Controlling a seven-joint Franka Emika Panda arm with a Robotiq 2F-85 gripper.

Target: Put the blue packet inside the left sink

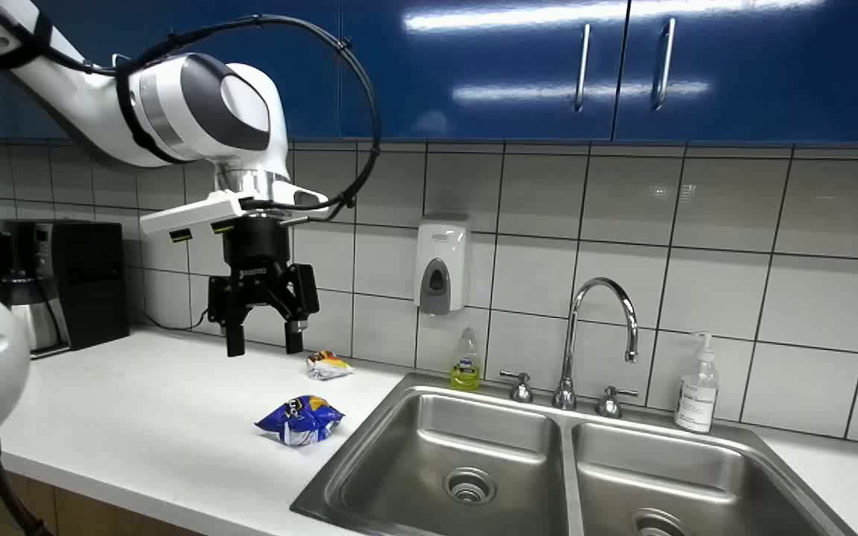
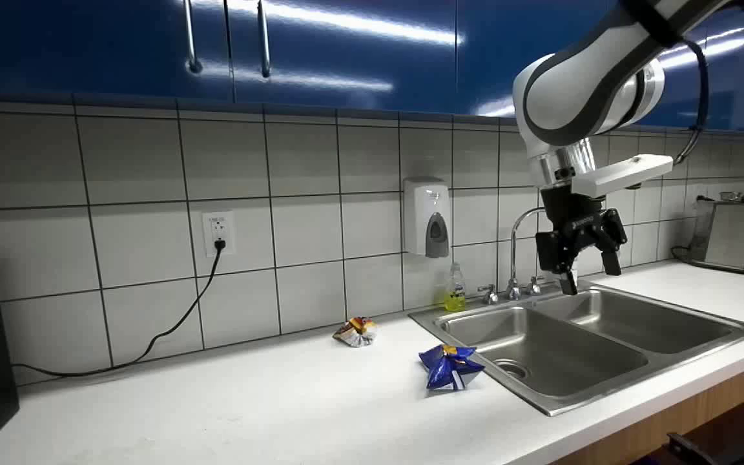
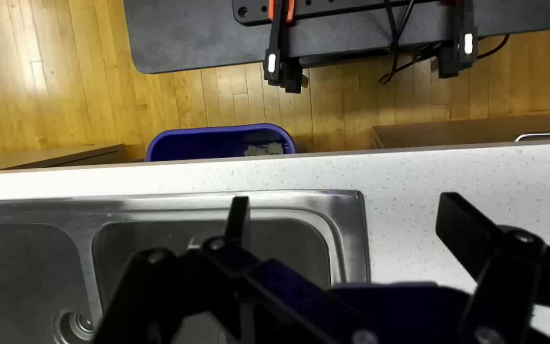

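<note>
The blue packet (image 1: 300, 421) lies on the white counter beside the sink's side rim, and it shows in an exterior view too (image 2: 451, 369). It does not show in the wrist view. The left sink (image 1: 485, 447) is the steel basin nearest the packet, with a round drain; it also shows in an exterior view (image 2: 559, 361) and, in part behind a finger, in the wrist view (image 3: 284, 248). My gripper (image 1: 264, 350) is open and empty, pointing down well above the counter, apart from the packet. It also shows in an exterior view (image 2: 590, 281) and the wrist view (image 3: 345, 198).
A small yellow-orange packet (image 1: 329, 365) lies near the wall. A yellow-green soap bottle (image 1: 465, 365), a tall faucet (image 1: 570, 350) with two handles and a pump bottle (image 1: 697, 398) stand behind the basins. The twin basin (image 1: 660, 465) adjoins. Blue cabinets (image 1: 474, 59) hang above.
</note>
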